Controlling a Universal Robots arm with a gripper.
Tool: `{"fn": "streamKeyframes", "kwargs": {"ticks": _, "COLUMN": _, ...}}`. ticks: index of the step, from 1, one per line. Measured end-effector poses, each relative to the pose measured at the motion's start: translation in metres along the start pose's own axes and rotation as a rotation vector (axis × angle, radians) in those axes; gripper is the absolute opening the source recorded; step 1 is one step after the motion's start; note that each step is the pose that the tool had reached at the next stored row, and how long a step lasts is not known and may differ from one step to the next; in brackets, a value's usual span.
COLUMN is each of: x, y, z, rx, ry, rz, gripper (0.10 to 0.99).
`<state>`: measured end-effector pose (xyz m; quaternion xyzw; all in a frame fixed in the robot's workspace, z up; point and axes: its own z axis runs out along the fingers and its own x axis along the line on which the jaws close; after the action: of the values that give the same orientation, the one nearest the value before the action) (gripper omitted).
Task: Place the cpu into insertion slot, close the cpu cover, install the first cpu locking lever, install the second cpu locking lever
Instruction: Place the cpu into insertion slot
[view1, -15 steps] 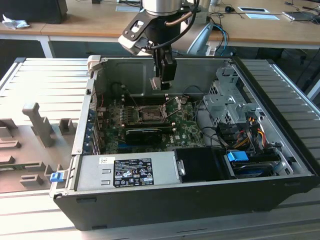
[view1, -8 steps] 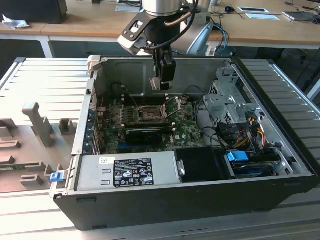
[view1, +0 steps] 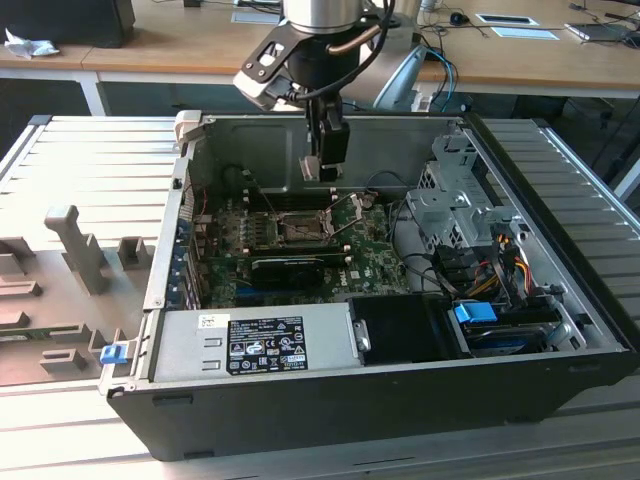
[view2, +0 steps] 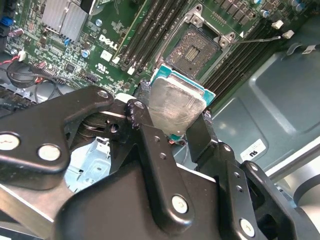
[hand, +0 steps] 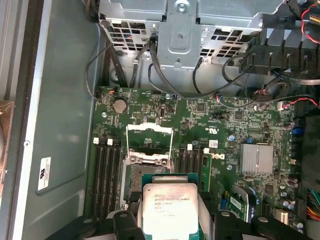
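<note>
My gripper (view1: 325, 168) is clamped on the cpu (view2: 177, 105), with its fingers (view2: 145, 125) pressing two opposite edges and the chip's metal top showing in both wrist views. I hold it in the air above the motherboard (hand: 220, 120), over the far half of the open computer case (view1: 400, 400), well above the insertion slot (view2: 192, 50) and not touching it. The slot lies bare, with the cpu cover (hand: 149, 136) swung open at one edge and a thin locking lever (view2: 260, 38) standing free beside it.

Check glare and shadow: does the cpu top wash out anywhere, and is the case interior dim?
Second wrist view: a soft sheen streaks the cpu top, not washed out. First wrist view: its top is evenly lit. Exterior view: the case interior is dimmer than the bright desk behind.
</note>
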<state>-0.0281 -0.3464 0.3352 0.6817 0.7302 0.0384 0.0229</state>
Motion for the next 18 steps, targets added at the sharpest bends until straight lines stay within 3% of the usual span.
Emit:
{"fn": "streamKeyframes", "kwargs": {"ticks": 7, "x": 0.0010, "y": -0.0017, "z": 0.0031, "rx": -0.001, "ry": -0.0040, "rz": 0.046, "gripper": 0.533}}
{"fn": "streamKeyframes", "kwargs": {"ticks": 18, "x": 0.0009, "y": -0.0032, "z": 0.0121, "rx": -0.001, "ry": -0.0061, "rz": 0.071, "gripper": 0.533}}
